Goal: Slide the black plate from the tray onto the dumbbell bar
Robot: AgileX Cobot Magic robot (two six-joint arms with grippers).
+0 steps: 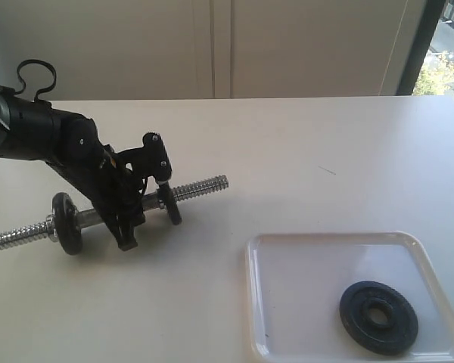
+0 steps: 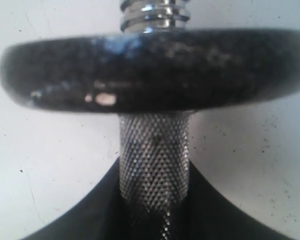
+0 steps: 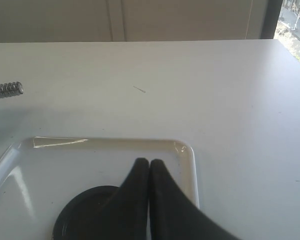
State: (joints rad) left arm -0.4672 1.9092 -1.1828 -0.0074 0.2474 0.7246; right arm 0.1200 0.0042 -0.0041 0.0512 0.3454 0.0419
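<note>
The dumbbell bar point(image 1: 193, 187) lies on the white table at the left, with one small black disc point(image 1: 66, 223) near its left end and another point(image 1: 171, 206) right of its middle. My left gripper point(image 1: 127, 219) is shut on the bar's knurled middle point(image 2: 154, 160), which runs between the jaws toward a black disc point(image 2: 150, 70). The black plate point(image 1: 378, 316) lies flat in the white tray point(image 1: 325, 237) at the lower right. My right gripper point(image 3: 149, 163) is shut on nothing and is held up in front of the tray point(image 3: 187, 150), its fingers partly covering the plate point(image 3: 82, 215). The exterior view does not show it.
The bar's threaded right end point(image 3: 5, 90) points past the tray's far side with a gap of bare table between them. A window edge point(image 1: 431, 45) stands at the far right behind the table.
</note>
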